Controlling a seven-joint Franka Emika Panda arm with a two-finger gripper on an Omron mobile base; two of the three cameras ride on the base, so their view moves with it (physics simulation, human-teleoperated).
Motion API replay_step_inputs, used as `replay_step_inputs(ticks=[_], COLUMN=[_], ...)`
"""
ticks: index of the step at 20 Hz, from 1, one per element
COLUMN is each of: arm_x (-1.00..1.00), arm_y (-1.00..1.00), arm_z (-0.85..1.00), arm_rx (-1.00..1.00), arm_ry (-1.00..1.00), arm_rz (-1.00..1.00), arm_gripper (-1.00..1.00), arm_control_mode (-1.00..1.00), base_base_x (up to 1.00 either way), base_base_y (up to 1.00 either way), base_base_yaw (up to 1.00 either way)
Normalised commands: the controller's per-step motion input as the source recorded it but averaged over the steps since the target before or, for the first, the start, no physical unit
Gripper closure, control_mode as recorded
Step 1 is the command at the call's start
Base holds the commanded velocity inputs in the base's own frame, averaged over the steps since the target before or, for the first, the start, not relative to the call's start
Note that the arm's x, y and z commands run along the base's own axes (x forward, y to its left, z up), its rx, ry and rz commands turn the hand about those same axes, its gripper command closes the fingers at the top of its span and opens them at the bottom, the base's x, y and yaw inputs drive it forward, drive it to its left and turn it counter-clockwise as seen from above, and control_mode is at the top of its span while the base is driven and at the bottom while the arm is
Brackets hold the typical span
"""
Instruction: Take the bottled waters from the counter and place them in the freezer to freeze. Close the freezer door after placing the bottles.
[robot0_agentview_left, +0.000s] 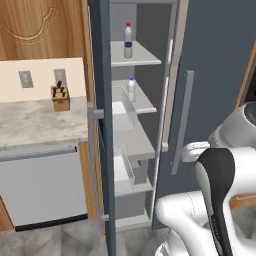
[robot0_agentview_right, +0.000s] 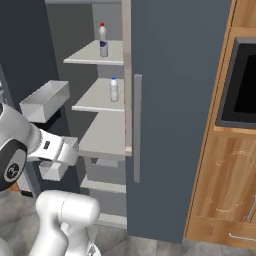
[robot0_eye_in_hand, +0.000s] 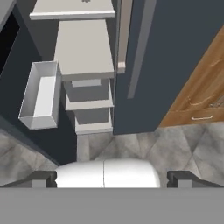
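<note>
A wood-panelled kitchen, with the freezer (robot0_agentview_left: 142, 125) standing open. Both bottles are already inside: the red-capped one (robot0_agentview_left: 128, 41) upright on the top shelf (robot0_agentview_left: 145, 55), the blue-capped one (robot0_agentview_left: 131, 89) on the shelf below, so I'd say only the door (robot0_agentview_left: 102, 125) is left to shut. The counter (robot0_agentview_left: 30, 122) holds just a knife block (robot0_agentview_left: 60, 97). The hand (robot0_eye_in_hand: 112, 177) sits low and empty, fingertips (robot0_eye_in_hand: 180, 177) spread wide; its tips are in view, but the bottle labels are too small to read

My arm (robot0_agentview_left: 200, 210) is glossy white with rounded, bulbous link shells. One link carries a black curved band (robot0_agentview_left: 219, 185) running down its length, edged in white. A dark grey round joint cap (robot0_agentview_right: 12, 170) bears a small pale ring marking. My wrist (robot0_agentview_right: 57, 150) ends in a boxy light-grey block with a tiny dark mark. Finger tips (robot0_eye_in_hand: 41, 177) are dark grey and blocky.
</note>
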Motion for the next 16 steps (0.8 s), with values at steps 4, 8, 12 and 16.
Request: replay_step_inputs(ticks=[4,8,12,16], arm_x=[0.00,0.00,0.00,0.00], arm_y=[0.00,0.00,0.00,0.00], arm_z=[0.00,0.00,0.00,0.00], arm_rx=[0.00,0.00,0.00,0.00], arm_ry=[0.00,0.00,0.00,0.00], arm_rz=[0.00,0.00,0.00,0.00], arm_gripper=[-1.00,-1.00,-1.00,-1.00], arm_control_mode=[1.00,1.00,1.00,1.00], base_base_x=[-0.30,-0.44,-0.59,-0.10], base_base_y=[0.53,0.55,0.42,0.30], base_base_yaw=[-0.06,-0.01,0.00,0.00])
